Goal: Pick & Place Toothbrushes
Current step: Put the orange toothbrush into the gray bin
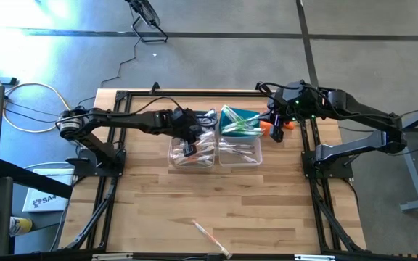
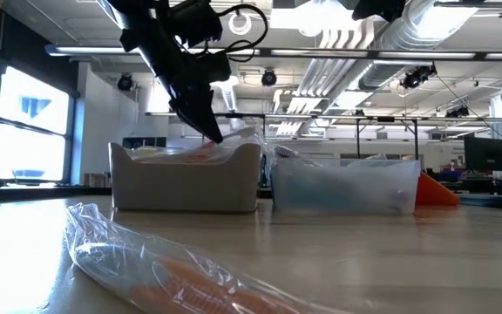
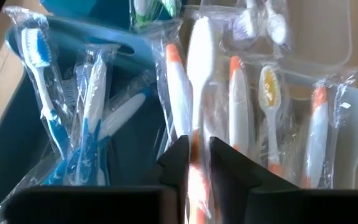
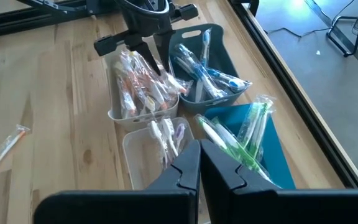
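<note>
Wrapped toothbrushes lie sorted in bins: orange-white ones in a white bin (image 4: 143,115), blue ones in a grey-blue bin (image 4: 219,93), whitish ones in a clear bin (image 4: 135,146), green ones in a teal bin (image 4: 272,149). My left gripper (image 3: 194,163) reaches down into the white bin (image 2: 186,179) and is shut on an orange-white toothbrush (image 3: 197,74). My right gripper (image 4: 199,163) hangs shut and empty over the clear and teal bins (image 1: 231,116). One more wrapped toothbrush (image 1: 209,235) lies flat near the table's near edge. My left gripper pinches the orange-white toothbrush by its handle (image 3: 194,146) between the two fingers (image 3: 176,158), wrapper and all. It comes slanting down from the table's left side (image 2: 206,126). The brush head (image 3: 199,37) sticks out ahead of the fingertips over the bin's other toothbrushes; whether it rests on them I cannot tell.
The bins stand close together in a block at the table's middle (image 1: 216,141). An orange cloth (image 2: 434,192) lies just right of them, under the right arm. Dark frame rails (image 1: 115,174) run along both table sides. The near half of the table holds only the loose toothbrush (image 2: 164,262).
</note>
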